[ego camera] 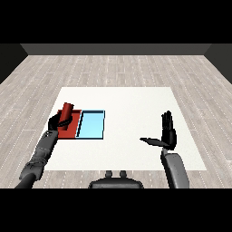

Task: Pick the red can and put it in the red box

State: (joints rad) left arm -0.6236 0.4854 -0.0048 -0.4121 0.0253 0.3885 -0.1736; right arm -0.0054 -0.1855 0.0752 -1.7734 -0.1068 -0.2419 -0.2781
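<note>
Your left hand [60, 121] curled round the red can [67, 112] over the red tray [69, 131], light blue tray [91, 125] beside it, your right hand [167, 132] spread, holding nothing, above the white table [136, 108]

- The left forearm [41, 154] is grey and ribbed, darkening to black near the elbow.
- The right forearm [174, 168] is smooth grey.
- The left hand [59, 121] and right hand [168, 132] are black, with slim fingers.
</note>
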